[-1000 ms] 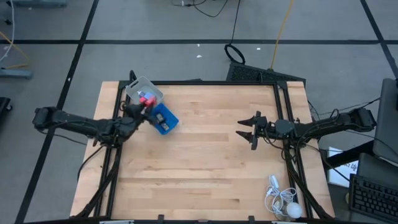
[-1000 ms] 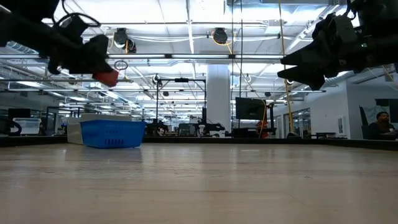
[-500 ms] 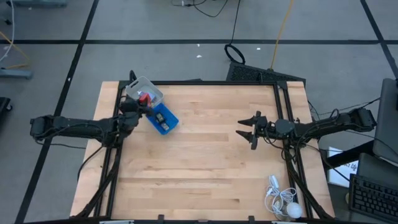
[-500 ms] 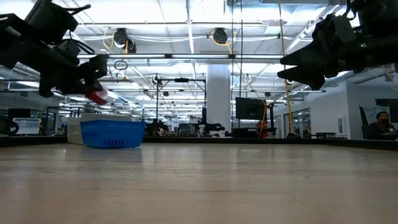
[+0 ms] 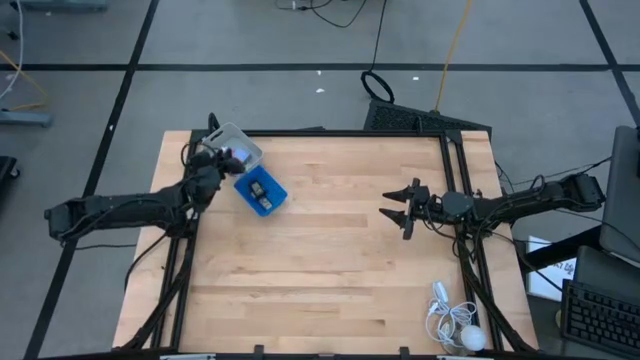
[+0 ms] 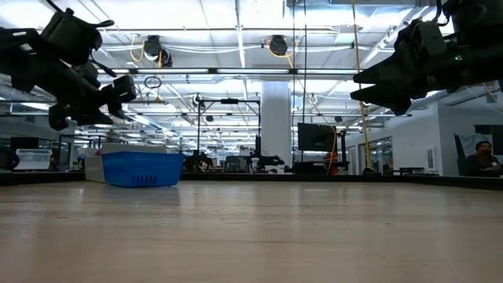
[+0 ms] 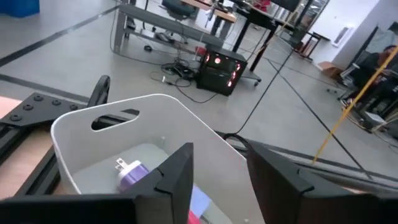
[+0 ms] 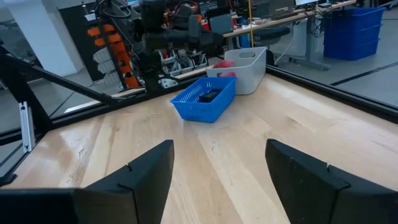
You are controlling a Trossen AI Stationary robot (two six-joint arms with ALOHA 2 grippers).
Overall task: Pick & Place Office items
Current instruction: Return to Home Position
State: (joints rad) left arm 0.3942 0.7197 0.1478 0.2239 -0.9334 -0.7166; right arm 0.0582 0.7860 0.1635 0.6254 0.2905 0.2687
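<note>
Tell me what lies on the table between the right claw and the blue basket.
Nothing: the high view shows only bare wooden table between the right claw and the blue basket.

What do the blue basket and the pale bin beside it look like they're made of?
The blue basket: likely moulded plastic, rigid; its walls are an open lattice in uniform colour. The pale bin: probably plastic too, smooth, matte, opaque, with rounded corners and a moulded handle slot.

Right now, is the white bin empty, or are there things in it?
Not empty. The left wrist view shows a purple plug and a red piece inside the white bin, in front of the open left hand.
</note>
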